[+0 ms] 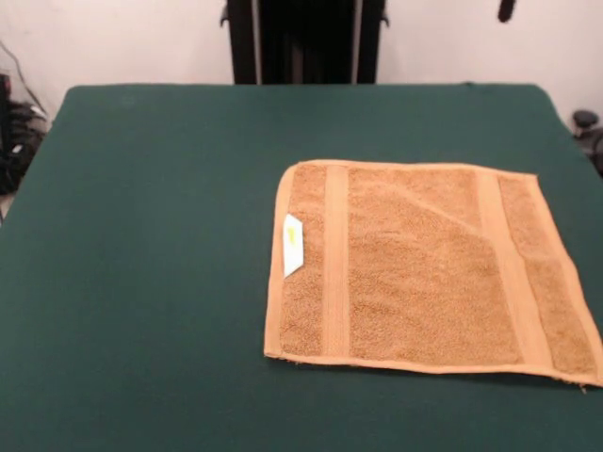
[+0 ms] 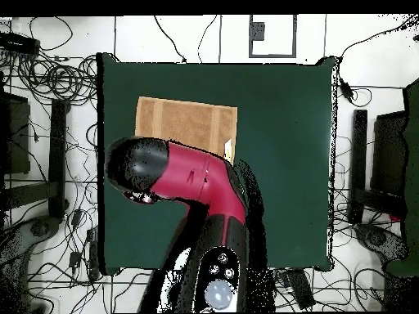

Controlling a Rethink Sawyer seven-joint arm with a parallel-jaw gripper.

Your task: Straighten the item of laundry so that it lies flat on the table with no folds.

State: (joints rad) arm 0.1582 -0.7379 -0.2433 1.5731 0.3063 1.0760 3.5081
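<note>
The small tan-orange terry hand towel lay spread flat on the dark green cloth-covered table. It looked soft, light and limp, best pinched at a corner or hem. I could not tell whether my gripper was apart or together.

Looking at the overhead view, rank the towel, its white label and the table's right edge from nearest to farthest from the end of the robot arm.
1. towel: just above the arm's black end in the picture.
2. white label: at the towel's right edge.
3. Right edge of the table: far across the green cloth.
</note>
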